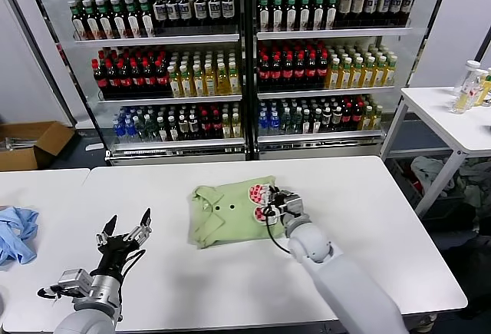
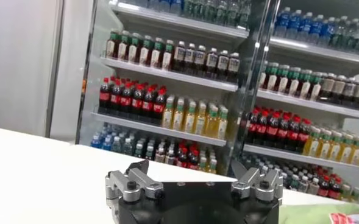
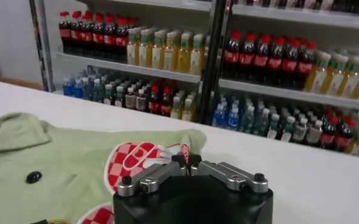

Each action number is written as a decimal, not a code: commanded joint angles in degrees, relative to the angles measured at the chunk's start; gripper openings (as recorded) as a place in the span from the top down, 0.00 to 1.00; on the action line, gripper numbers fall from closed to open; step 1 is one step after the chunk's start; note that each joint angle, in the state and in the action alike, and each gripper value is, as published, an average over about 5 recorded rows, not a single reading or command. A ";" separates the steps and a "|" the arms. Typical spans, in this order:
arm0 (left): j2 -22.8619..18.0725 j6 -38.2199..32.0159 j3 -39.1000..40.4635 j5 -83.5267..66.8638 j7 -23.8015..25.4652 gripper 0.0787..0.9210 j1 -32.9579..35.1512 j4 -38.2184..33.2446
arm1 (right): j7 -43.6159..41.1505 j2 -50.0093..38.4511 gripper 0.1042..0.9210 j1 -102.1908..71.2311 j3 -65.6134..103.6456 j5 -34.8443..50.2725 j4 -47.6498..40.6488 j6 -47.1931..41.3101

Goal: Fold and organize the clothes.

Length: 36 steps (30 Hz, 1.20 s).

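Right now our right gripper [image 1: 270, 200] is down on the green shirt [image 1: 230, 211], at the shirt's right side, on the red-and-white checked print [image 1: 259, 193]. In our right wrist view its two fingers [image 3: 178, 161] meet at the tips, squeezed together right at the cloth over the print [image 3: 130, 161]. We cannot tell for sure whether a pinch of shirt [image 3: 57, 167] is caught between them.

Our right arm [image 1: 345, 284] reaches in from the near right corner of the white table [image 1: 383, 219].

Our left gripper [image 1: 124, 223] is up off the table by the near left edge. Its fingers [image 1: 109, 225] are spread wide apart, and it holds nothing. In our left wrist view the left gripper [image 2: 194, 173] shows the same wide gap, with bare table [image 2: 39, 176] under it.

The shirt lies flat around the middle of the table, closer to the far edge than the near one. It is folded into a rough square. Its collar [image 1: 205, 193] is at the left side, and we see small dark buttons [image 1: 220, 204] beside it.

A light blue cloth [image 1: 17, 233] sits bunched up at the far left, on the next table [image 1: 38, 188], well apart from the shirt.

Behind the table stand shelves of drink bottles [image 1: 192, 73]. A cardboard box [image 1: 31, 143] sits on the floor at the left.
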 commanded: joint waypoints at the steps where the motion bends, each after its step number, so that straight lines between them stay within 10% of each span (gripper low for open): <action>1: -0.47 -0.15 0.63 2.93 0.11 0.12 0.02 -0.37 | -4.77 -6.46 0.94 -4.47 5.14 -3.98 6.48 5.55; 23: -0.81 -1.55 -0.58 7.01 1.38 0.12 5.75 -6.99 | -0.31 -9.83 0.18 -40.58 28.90 -4.69 36.27 11.60; 36: -0.48 -1.39 -1.54 9.11 2.68 0.12 7.54 -8.86 | -0.88 -8.71 0.12 -42.27 30.22 -6.04 38.00 13.97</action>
